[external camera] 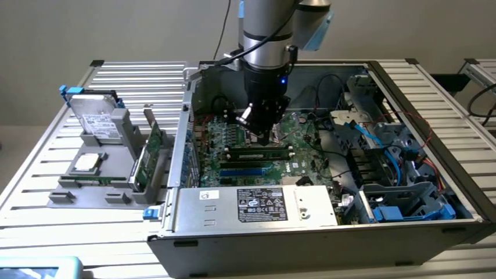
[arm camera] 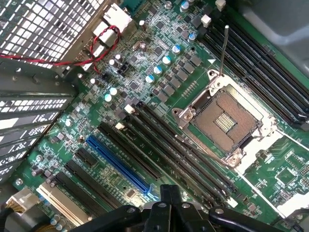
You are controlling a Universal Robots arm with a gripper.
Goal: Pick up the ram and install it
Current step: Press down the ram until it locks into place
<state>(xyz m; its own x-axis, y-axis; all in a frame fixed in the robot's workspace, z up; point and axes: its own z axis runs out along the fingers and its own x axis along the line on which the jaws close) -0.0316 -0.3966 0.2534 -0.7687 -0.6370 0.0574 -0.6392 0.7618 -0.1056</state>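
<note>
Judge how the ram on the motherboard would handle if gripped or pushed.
The ram is a thin, narrow stick, so probably light and stiff, though it may flex if pushed mid-length. Its dark chips suggest fragility. It seems to sit on edge along a black slot, so it would likely tip if freed.

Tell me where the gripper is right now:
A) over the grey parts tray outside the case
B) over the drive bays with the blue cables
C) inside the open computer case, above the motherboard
C: in the exterior view the gripper hangs inside the open computer case, low over the motherboard, apart from the grey parts tray and the drive bays.
</note>
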